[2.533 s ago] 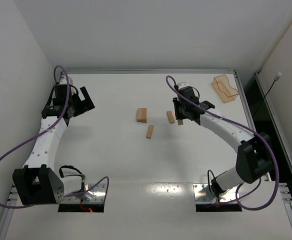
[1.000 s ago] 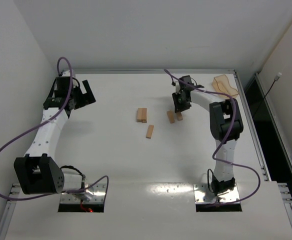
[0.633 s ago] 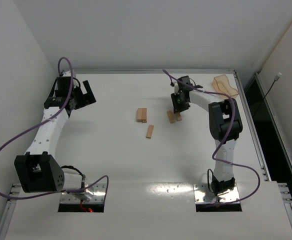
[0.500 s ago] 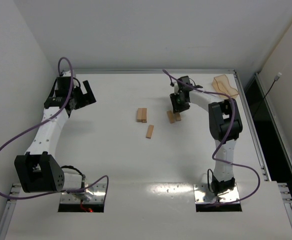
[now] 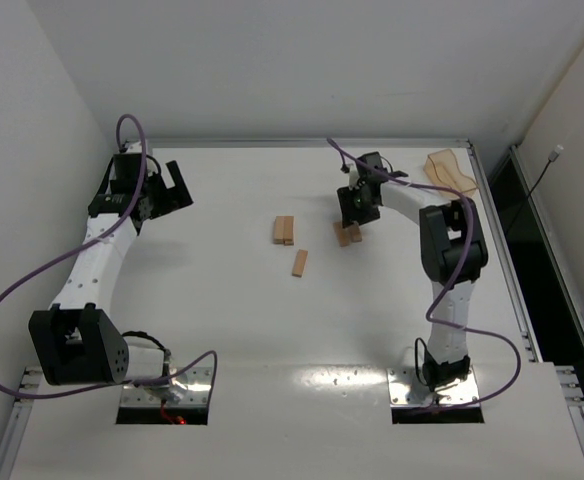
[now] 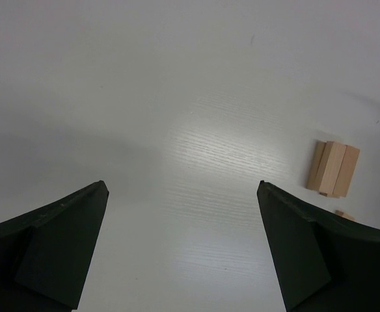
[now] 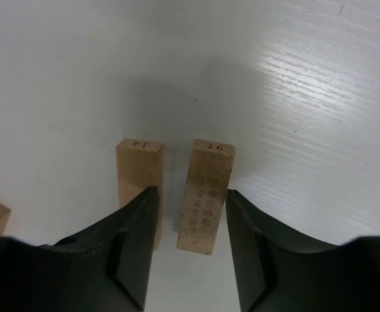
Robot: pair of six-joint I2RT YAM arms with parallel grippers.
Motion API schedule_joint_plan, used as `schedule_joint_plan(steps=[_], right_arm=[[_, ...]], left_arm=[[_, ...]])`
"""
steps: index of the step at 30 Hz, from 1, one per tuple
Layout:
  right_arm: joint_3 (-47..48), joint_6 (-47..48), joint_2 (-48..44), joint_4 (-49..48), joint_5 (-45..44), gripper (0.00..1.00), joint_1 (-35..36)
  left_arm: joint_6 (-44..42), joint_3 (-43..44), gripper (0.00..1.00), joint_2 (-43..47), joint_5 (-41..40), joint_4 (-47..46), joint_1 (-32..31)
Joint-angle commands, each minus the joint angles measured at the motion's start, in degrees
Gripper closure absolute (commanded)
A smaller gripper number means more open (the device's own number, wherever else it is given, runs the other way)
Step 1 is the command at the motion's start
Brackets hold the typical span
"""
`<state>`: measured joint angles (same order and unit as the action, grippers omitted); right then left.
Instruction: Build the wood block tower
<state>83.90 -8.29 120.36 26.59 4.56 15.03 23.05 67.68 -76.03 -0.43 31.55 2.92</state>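
**Surface and room.** The surface (image 5: 222,300) is a flat white board with a faint grain and a metal rim along its far edge. Plain white walls enclose it on the left, rear and right. A dark gap runs down the right side of the overhead view. A translucent orange tray (image 5: 450,176) sits at the upper right corner of the surface.

**Wood blocks.** All lie near the centre of the overhead view.
- A small stack (image 5: 283,230) stands left of centre.
- A single block (image 5: 300,263) lies just below the stack.
- A pair of blocks (image 5: 347,236) lies to the right, beneath the right gripper (image 5: 350,220).

**Right gripper.** In the right wrist view its jaws stand apart. They straddle one flat block (image 7: 206,195) without clamping it. A second block (image 7: 138,170) lies parallel just beside it, on the left.

**Left gripper.** The left gripper (image 5: 177,190), at upper left, is spread wide and holds nothing. It is well apart from the stack.
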Motion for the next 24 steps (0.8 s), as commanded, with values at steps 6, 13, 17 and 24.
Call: schedule_joint_plan(steps=[6, 13, 17, 24], right_arm=[[-0.75, -2.60, -6.80, -2.86, 5.46, 0.48, -0.17], [-1.28, -0.94, -6.80, -2.16, 2.66, 0.37, 1.58], [-1.28, -0.23, -6.19, -1.45, 0.20, 0.23, 1.58], [-2.68, 0.38, -6.19, -0.40, 0.19, 0.08, 2.11]], left_arm=[[0.95, 0.08, 0.01, 0.79, 1.04, -2.11, -0.37], [0.95, 0.08, 0.01, 0.79, 1.57, -2.11, -0.37], [0.95, 0.08, 0.01, 0.79, 1.57, -2.11, -0.37], [0.95, 0.08, 0.01, 0.79, 1.57, -2.11, -0.37]])
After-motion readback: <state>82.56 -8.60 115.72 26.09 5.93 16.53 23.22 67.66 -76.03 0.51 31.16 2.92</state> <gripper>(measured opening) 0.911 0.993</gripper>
